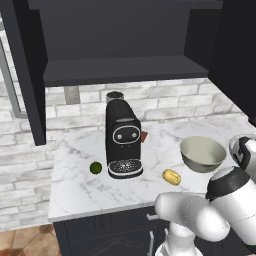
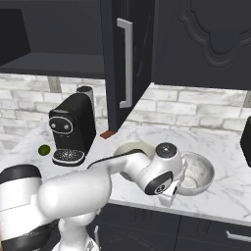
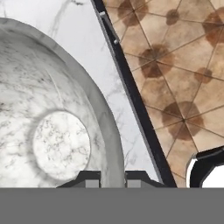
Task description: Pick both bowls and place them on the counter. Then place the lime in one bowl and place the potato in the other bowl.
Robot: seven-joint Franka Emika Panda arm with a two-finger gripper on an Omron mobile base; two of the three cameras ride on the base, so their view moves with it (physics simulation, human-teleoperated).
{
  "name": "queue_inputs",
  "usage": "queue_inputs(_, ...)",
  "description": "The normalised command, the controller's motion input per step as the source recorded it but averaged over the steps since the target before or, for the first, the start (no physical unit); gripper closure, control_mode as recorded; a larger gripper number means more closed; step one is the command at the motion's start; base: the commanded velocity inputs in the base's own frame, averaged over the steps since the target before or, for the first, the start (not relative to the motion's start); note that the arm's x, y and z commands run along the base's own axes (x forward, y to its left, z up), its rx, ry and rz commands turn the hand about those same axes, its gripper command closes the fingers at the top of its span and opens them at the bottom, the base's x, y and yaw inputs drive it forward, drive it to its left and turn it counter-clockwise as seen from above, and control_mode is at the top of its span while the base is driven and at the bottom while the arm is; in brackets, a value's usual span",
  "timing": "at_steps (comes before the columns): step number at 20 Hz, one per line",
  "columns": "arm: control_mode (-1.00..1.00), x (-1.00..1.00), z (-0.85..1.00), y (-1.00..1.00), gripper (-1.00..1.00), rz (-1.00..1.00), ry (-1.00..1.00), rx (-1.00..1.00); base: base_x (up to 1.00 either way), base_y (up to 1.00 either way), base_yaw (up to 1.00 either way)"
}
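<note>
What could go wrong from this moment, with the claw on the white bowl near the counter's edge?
1. The claw pinches only the rim of the white bowl; such a thin grip may slip or tip the bowl.
2. That bowl sits close to the counter front edge, with floor just beyond, so a careless release could push it off.
3. The lime and potato lie near the coffee machine; the arm might bump it when reaching for them.

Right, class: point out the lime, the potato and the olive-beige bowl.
lime point(image 1: 96, 167): left base view, middle of the green ball.
potato point(image 1: 171, 176): left base view, middle of the yellow lump.
olive-beige bowl point(image 1: 202, 152): left base view, inside wall.
</note>
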Motion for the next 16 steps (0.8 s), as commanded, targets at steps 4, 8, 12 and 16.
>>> queue_inputs(4, -1.00, 0.14, -0.16, -0.30, 1.00, 0.04, 0.00, 0.00, 0.00, 0.00, 0.00)
queue_inputs(8, -1.00, 0.19, -0.14, -0.22, 1.00, 0.04, 0.00, 0.00, 0.00, 0.00, 0.00)
queue_inputs(12, -1.00, 0.25, -0.04, 0.00, 1.00, 0.03, 0.07, 0.00, 0.00, 0.00, 0.00)
queue_inputs(16, -1.00, 0.26, -0.05, 0.00, 1.00, 0.05, 0.05, 0.00, 0.00, 0.00, 0.00)
